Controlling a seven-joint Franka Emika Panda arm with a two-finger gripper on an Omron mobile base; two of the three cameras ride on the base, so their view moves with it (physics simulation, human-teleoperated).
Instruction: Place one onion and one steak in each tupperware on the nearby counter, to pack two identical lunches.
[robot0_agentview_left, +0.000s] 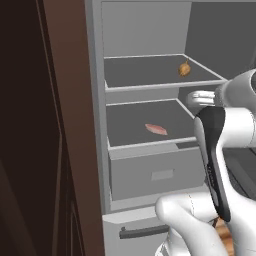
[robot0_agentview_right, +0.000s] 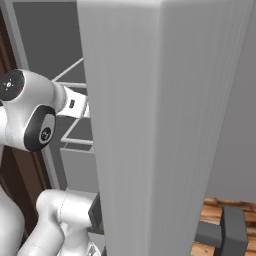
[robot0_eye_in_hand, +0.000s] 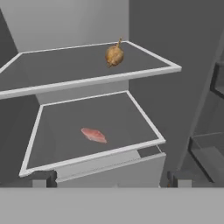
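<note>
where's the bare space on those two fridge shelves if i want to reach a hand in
Upper shelf: bare across its left and middle; the onion sits toward the front right. Lower shelf: the steak lies near the middle, with bare room on every side, widest at the back and left. Neither shelf is crowded.

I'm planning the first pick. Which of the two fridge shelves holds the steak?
The lower shelf: the pink steak lies near its middle. The upper shelf carries the brown onion toward its right side instead.
</note>
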